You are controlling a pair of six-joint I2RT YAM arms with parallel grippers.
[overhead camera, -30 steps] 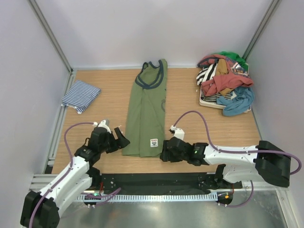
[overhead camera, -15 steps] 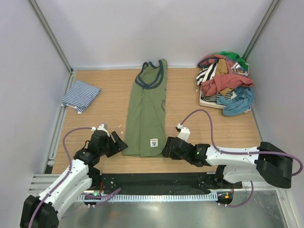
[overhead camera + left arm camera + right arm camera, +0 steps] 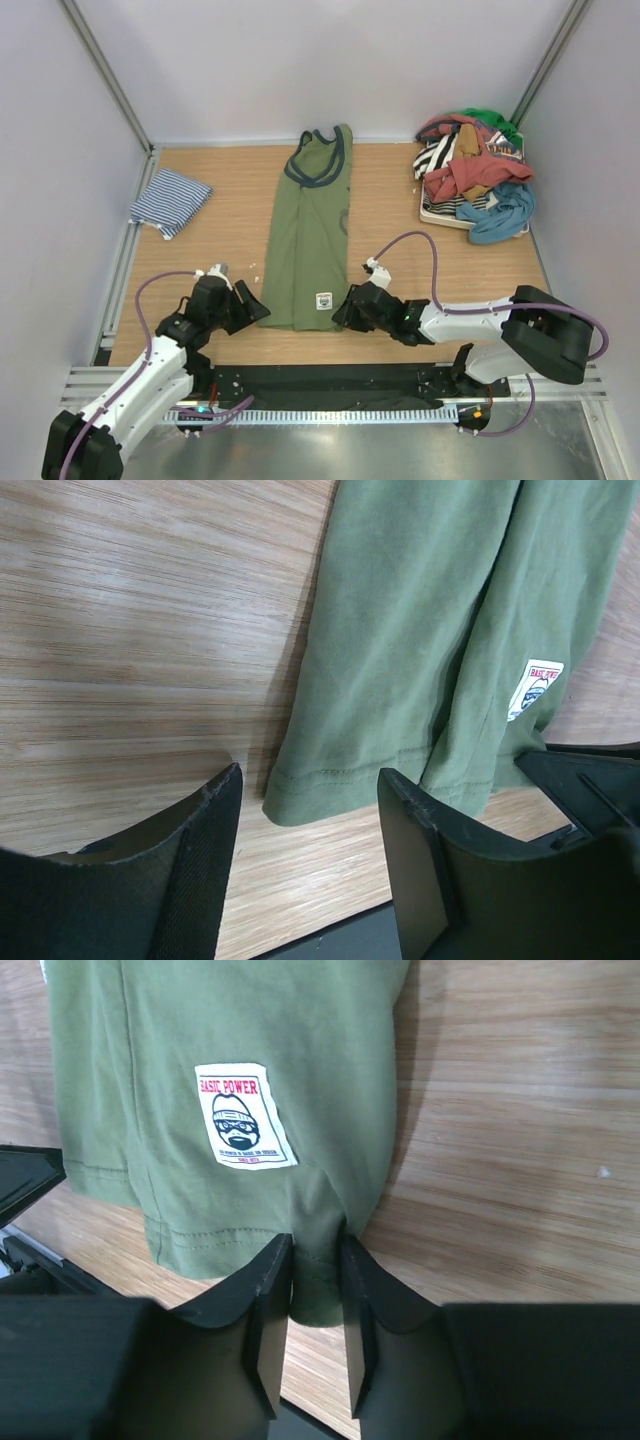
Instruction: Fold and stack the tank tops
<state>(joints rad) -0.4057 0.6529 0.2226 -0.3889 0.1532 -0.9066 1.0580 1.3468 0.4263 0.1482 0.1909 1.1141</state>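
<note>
The olive green tank top [image 3: 310, 235] lies flat, folded lengthwise, neck at the far end. A striped tank top [image 3: 170, 200] lies folded at the far left. My left gripper [image 3: 255, 308] is open at the olive top's near left hem corner. In the left wrist view, that corner [image 3: 300, 800] lies ahead between the spread fingers of the gripper [image 3: 310, 775], untouched. My right gripper [image 3: 340, 312] is at the near right hem corner. In the right wrist view, this gripper [image 3: 315, 1245] is shut on the hem below the white label [image 3: 243, 1115].
A heap of mixed clothes [image 3: 475, 185] sits on a white tray at the far right. A black strip [image 3: 320, 380] runs along the table's near edge, close behind both grippers. A metal rail [image 3: 120, 270] borders the left side.
The right gripper slid left onto the hem corner and closed on it. The left gripper dropped closer to the left hem corner and its fingers narrowed somewhat.
</note>
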